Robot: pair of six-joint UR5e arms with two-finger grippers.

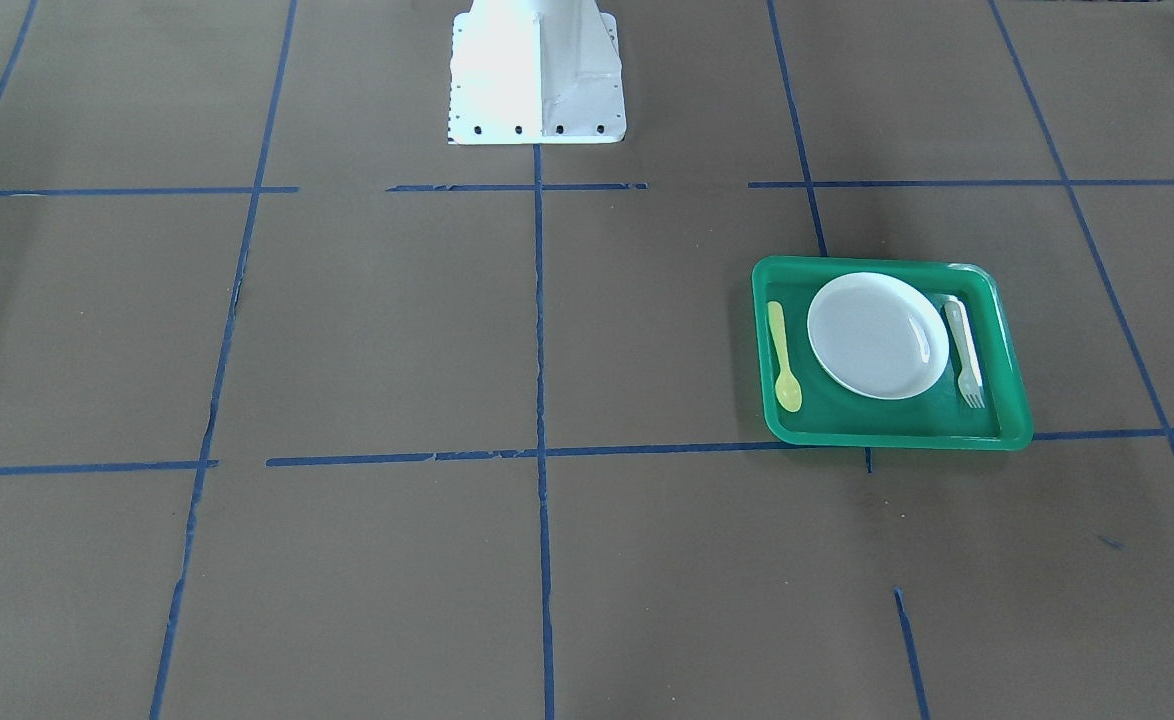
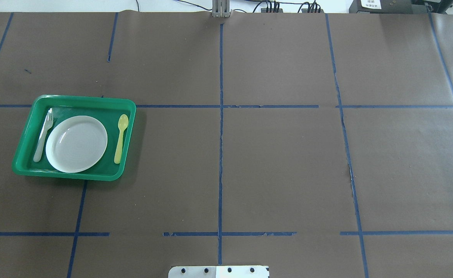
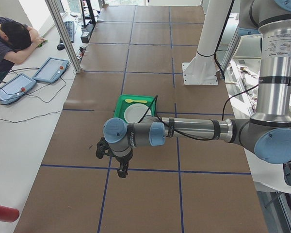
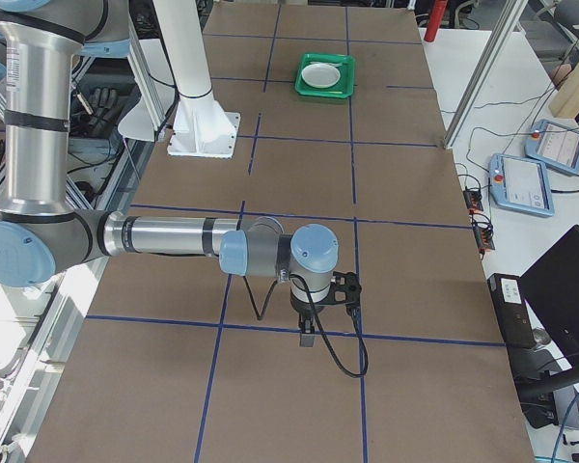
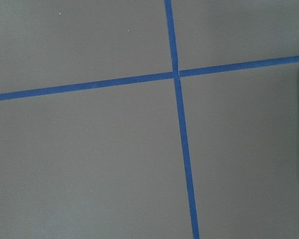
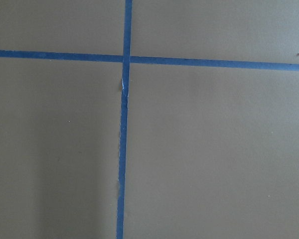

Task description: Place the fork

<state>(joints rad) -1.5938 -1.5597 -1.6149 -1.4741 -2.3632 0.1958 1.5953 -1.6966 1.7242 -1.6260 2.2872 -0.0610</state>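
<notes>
The pale whitish-grey fork (image 1: pixel 965 350) lies flat in the green tray (image 1: pixel 887 437), along one side of the white plate (image 1: pixel 877 335). In the overhead view the fork (image 2: pixel 43 135) is left of the plate (image 2: pixel 76 143), in the tray (image 2: pixel 83 99), tines pointing away from the robot. My left gripper (image 3: pixel 121 171) hangs over bare table, well apart from the tray. My right gripper (image 4: pixel 306 338) hangs far from the tray (image 4: pixel 325 74). Both show only in the side views, so I cannot tell whether they are open or shut. Both wrist views show only brown paper and blue tape.
A yellow spoon (image 1: pixel 783 357) lies in the tray on the plate's other side, also seen overhead (image 2: pixel 120 138). The robot's white base (image 1: pixel 537 75) stands at the table's edge. Blue tape lines cross the brown paper. An operator (image 3: pixel 12 41) sits beyond the table's left end.
</notes>
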